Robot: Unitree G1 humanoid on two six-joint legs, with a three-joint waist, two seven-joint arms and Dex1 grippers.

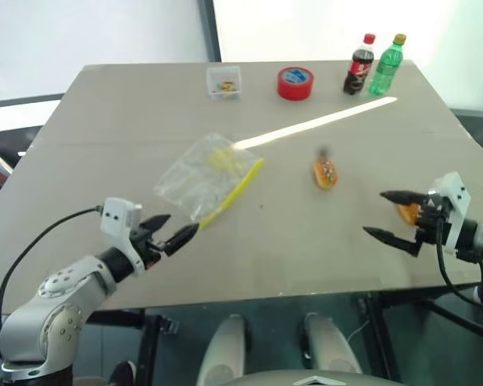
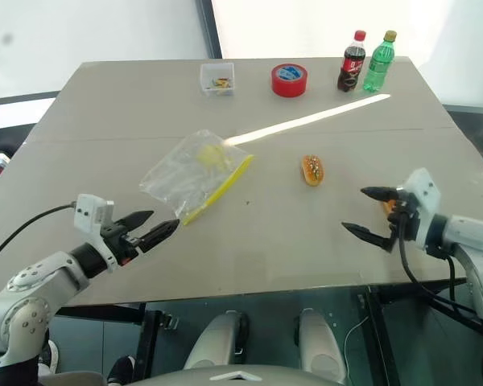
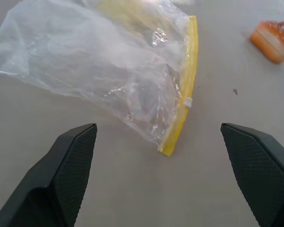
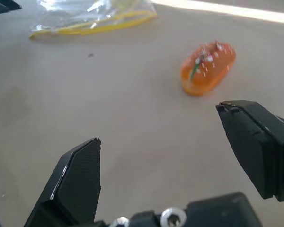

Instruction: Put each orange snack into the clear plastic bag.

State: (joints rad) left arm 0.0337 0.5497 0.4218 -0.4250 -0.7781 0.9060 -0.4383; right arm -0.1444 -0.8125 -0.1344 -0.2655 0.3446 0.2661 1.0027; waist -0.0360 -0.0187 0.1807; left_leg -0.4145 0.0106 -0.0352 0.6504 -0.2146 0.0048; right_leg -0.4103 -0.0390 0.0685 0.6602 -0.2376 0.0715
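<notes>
ahead of right pincer (image 4: 173, 156): snack (image 4: 208, 66)

Bright daylight from behind the far edge of my table (image 1: 80, 161), washed-out white backdrop, a glaring sun stripe (image 1: 314, 126) slanting across the top, soft faint shadows, my right wrist view's snack (image 4: 208, 66) slightly blurred, bag (image 3: 109, 71) glinting.

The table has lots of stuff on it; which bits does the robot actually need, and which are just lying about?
Needed: clear plastic bag; orange snack mid-table; second orange snack behind the right gripper.

Lying about: small clear box; red tape roll; cola bottle; green bottle.
</notes>
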